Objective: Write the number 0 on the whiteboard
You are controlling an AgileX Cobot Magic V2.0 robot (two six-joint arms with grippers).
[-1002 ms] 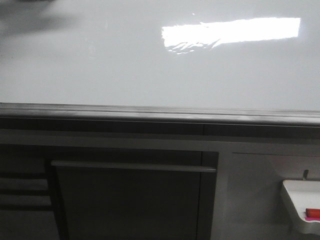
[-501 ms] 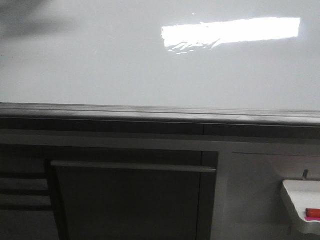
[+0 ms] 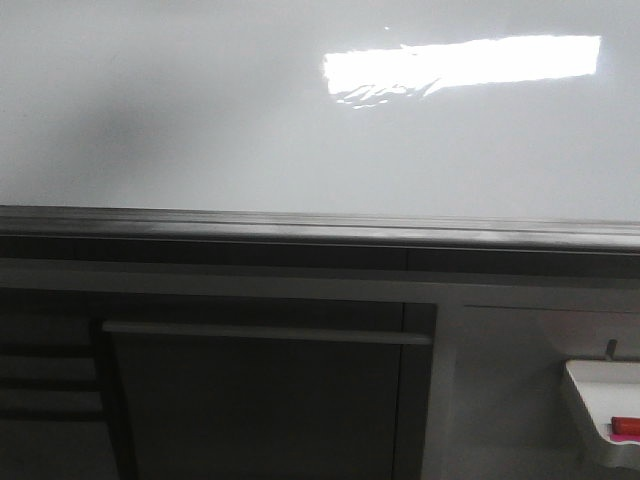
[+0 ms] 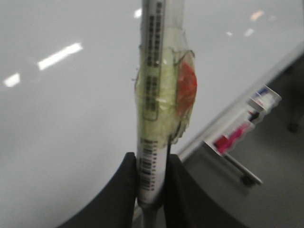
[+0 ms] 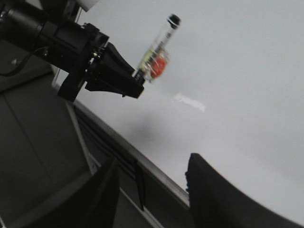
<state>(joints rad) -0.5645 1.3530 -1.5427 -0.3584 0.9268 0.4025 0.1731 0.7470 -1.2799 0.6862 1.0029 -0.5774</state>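
The whiteboard [image 3: 300, 150] fills the upper half of the front view, with a bright rectangular glare and a grey edge rail [image 3: 300, 225]. A few thin bright ripples sit at the glare's lower edge. My left gripper [image 4: 152, 175] is shut on a clear marker [image 4: 154, 95] wrapped in yellowish tape with a red patch. In the right wrist view the left gripper [image 5: 137, 83] holds the marker [image 5: 159, 52] with its black end toward the board [image 5: 237, 71]; I cannot tell if it touches. My right gripper [image 5: 154, 161] is open and empty near the rail.
A small white tray [image 3: 590, 385] holding a red-pink item [image 3: 625, 427] hangs below the rail at the lower right. A dark cabinet front with a long grey handle [image 3: 265, 333] lies under the board.
The soft shadow on the board has moved from the top left corner down toward the middle left. The ripples and the glare look the same.
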